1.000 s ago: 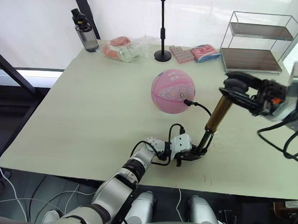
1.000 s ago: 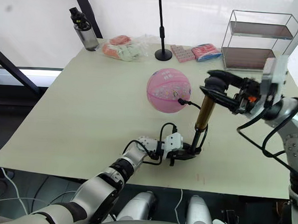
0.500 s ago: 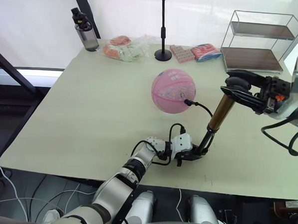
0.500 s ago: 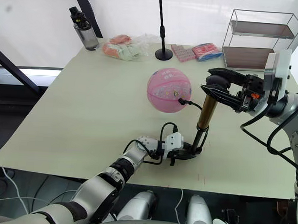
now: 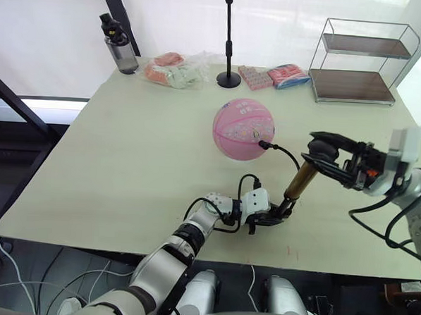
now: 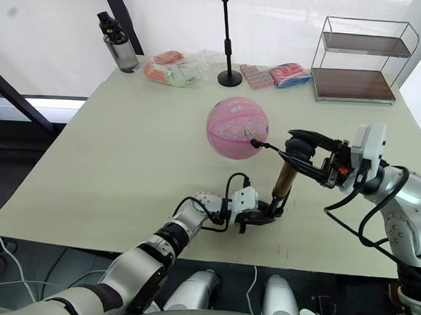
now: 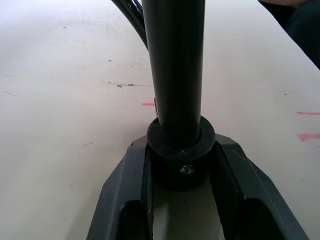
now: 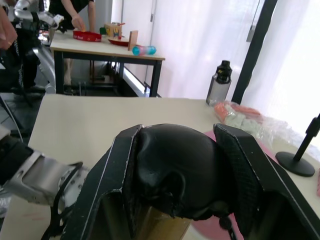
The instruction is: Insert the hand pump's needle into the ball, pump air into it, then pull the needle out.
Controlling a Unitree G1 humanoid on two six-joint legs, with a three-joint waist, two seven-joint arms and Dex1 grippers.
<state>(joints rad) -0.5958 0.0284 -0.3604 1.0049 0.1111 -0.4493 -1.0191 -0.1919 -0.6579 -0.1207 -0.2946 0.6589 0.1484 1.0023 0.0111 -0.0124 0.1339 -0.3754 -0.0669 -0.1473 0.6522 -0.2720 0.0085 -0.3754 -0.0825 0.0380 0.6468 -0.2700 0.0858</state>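
The pink ball (image 5: 244, 129) rests mid-table with the needle (image 5: 262, 142) stuck in its near right side; the black hose (image 5: 288, 153) curves from it to the hand pump. The pump's gold barrel (image 5: 301, 178) stands tilted right of the ball. My left gripper (image 5: 272, 216) is shut on the pump's black base cap (image 7: 181, 150), flat on the table. My right gripper (image 5: 322, 151) is shut on the black T-handle (image 8: 175, 165), which sits low, close over the barrel.
Along the table's far edge stand a water bottle (image 5: 118, 43), bagged packets (image 5: 174, 67), a black stand (image 5: 229, 38), pink packets (image 5: 271, 76) and a wire shelf (image 5: 360, 59). The near table edge (image 5: 212, 258) runs just below my left gripper.
My right gripper has pushed the T-handle down toward the barrel, so the pump is shorter. The ball, the needle and my left gripper have stayed put.
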